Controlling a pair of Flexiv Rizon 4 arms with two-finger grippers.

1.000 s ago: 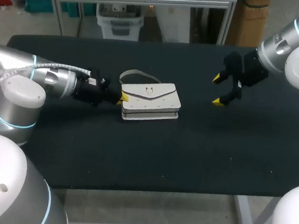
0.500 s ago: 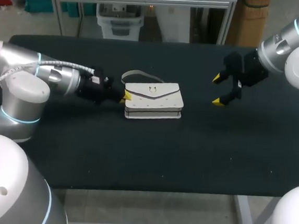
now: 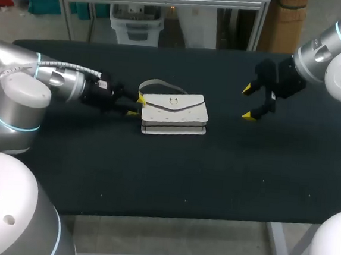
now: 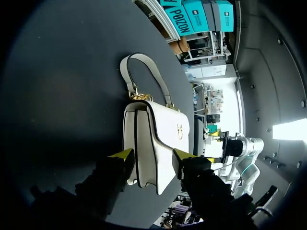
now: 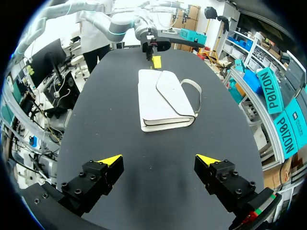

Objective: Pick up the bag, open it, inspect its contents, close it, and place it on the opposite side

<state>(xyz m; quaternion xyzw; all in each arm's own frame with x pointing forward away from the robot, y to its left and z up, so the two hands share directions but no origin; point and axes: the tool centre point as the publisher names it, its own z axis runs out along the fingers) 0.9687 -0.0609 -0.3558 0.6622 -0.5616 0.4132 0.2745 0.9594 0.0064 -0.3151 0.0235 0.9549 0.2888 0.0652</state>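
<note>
Left wrist view: white bag [image 4: 156,139] lies flat on the counter [image 4: 57,96], one end between the wide jaws of the left gripper [image 4: 153,157], right gripper [image 3: 248,102] also wide, well apart; prob. light, semi-stiff, smooth, w/ floppy strap [image 4: 144,72], so pinch the body's edge.

Your left gripper [image 3: 136,106] reaches in low, fingers spread. Your right gripper [image 3: 248,102] hangs raised on its own side, fingers wide apart.

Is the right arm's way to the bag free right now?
Probably yes: only bare table lies between the right gripper and the bag; the left gripper sits at its far end.
</note>
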